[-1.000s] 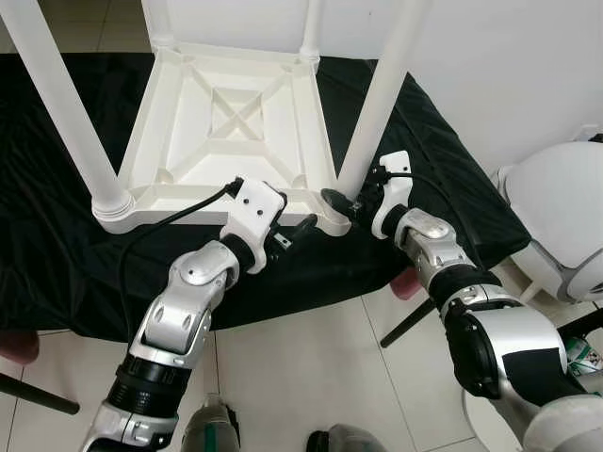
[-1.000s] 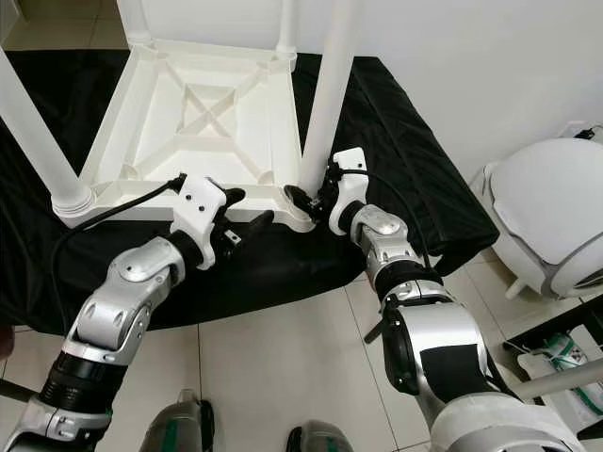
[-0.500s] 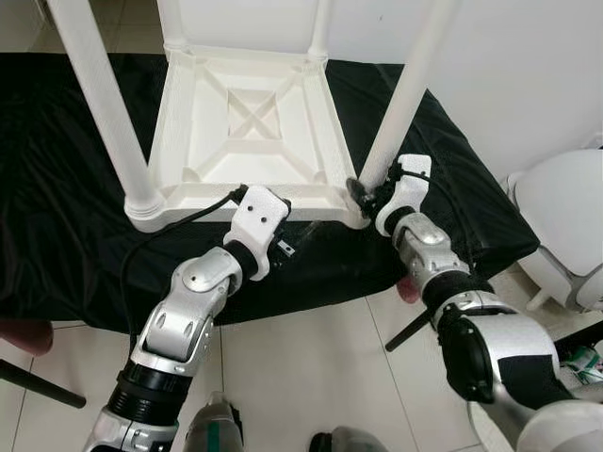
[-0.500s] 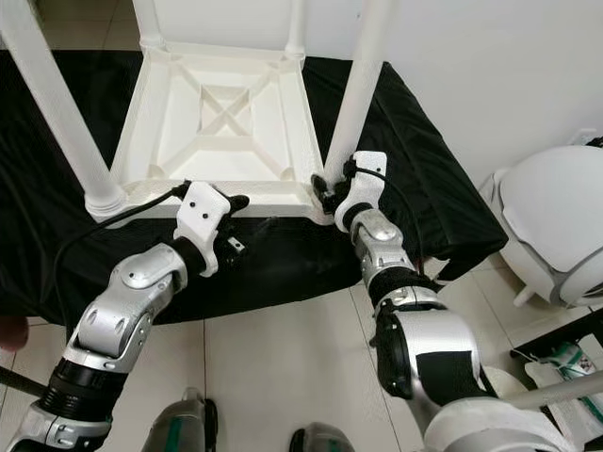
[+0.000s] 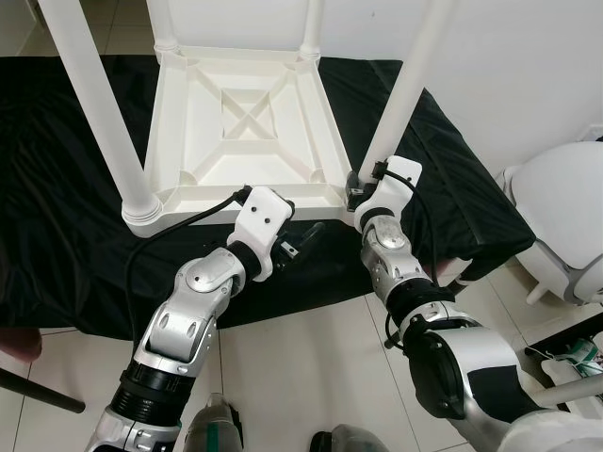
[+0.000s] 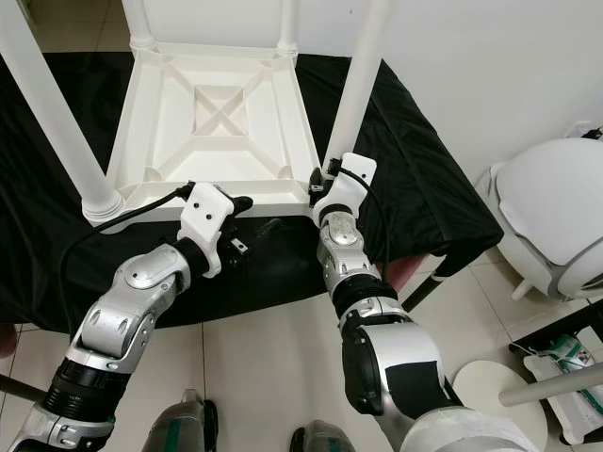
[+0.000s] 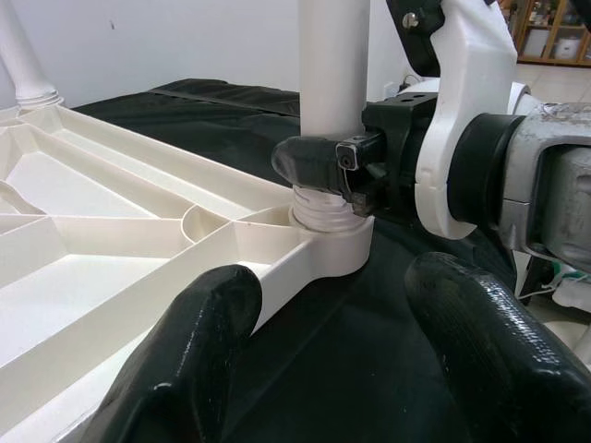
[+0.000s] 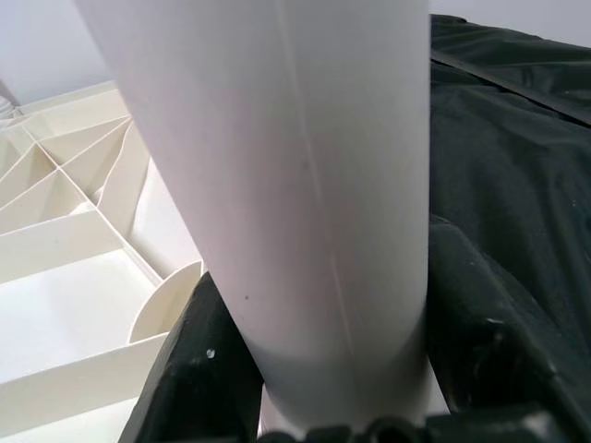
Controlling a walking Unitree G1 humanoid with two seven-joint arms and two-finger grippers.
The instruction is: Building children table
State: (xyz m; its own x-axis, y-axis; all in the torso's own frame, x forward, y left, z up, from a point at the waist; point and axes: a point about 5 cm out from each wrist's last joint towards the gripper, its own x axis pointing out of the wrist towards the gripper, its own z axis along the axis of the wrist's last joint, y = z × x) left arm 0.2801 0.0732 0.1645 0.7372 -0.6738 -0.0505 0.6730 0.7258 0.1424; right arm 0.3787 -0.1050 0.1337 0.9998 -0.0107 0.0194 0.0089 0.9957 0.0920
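No legible writing that I can read. The upturned white table [image 5: 240, 132] lies on the black cloth [image 5: 57, 188]. My right gripper [image 7: 323, 166] clamps the near-right leg [image 5: 407, 89] at its socket — fingers [image 8: 199, 369] flank it. My left gripper [image 7: 342, 341] gapes wide at the table's rim, holding nothing
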